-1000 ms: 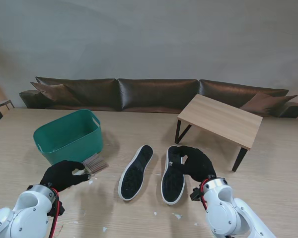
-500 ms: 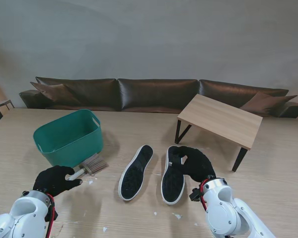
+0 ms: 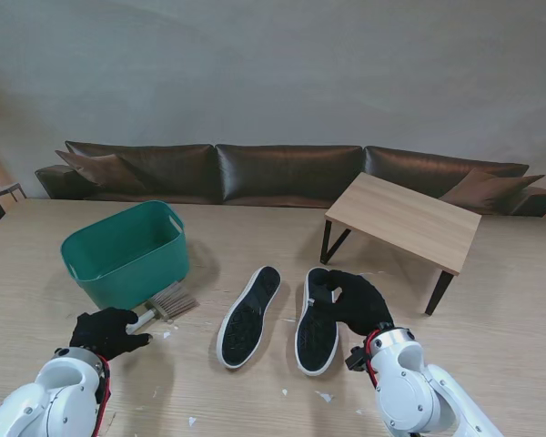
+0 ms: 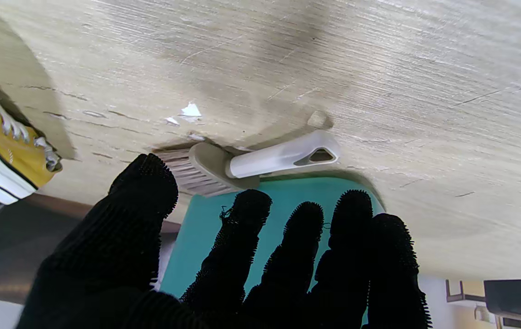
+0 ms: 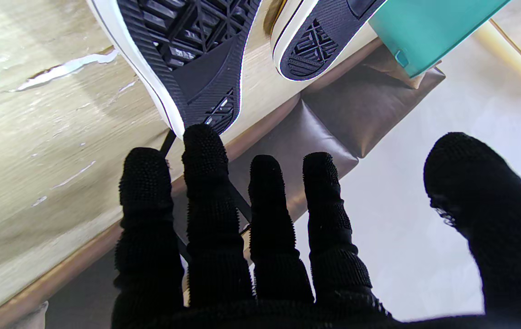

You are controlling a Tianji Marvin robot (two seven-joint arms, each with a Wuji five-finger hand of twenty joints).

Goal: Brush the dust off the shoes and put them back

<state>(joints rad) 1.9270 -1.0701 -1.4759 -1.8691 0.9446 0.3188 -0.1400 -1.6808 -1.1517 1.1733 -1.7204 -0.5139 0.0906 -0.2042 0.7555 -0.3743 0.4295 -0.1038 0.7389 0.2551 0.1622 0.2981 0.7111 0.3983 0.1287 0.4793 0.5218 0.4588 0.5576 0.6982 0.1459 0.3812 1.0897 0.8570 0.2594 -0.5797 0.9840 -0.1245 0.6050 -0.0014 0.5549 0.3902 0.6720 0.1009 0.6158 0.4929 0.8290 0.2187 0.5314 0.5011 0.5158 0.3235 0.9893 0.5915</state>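
I am looking down from the stand at the table (image 3: 255,401), where both shoes are lying sole-up, side by side in the middle. The left shoe (image 3: 248,316) is angling its heel away from me toward the right; the right shoe (image 3: 317,323) is lying nearly straight, just beside it and apart from it. My right hand (image 3: 355,300) is resting over the far end of the right shoe, but I cannot tell from the stand whether it is gripping; the right wrist view is showing the fingers (image 5: 210,214) stretched out and spread, with only one tip near the sole's edge, so I am reading that hand as released.

The brush (image 3: 166,304) is lying flat on the table, nearer to me than the green bin (image 3: 127,250), bristles close to the bin's wall and its pale handle (image 4: 283,157) pointing toward my left hand (image 3: 107,331). That hand is hovering at the handle's end with its fingers extended and apart (the left wrist view is showing clear space between the fingertips (image 4: 247,205) and the handle), so it is holding nothing.

White flecks (image 3: 323,396) are lying scattered on the wood near me.
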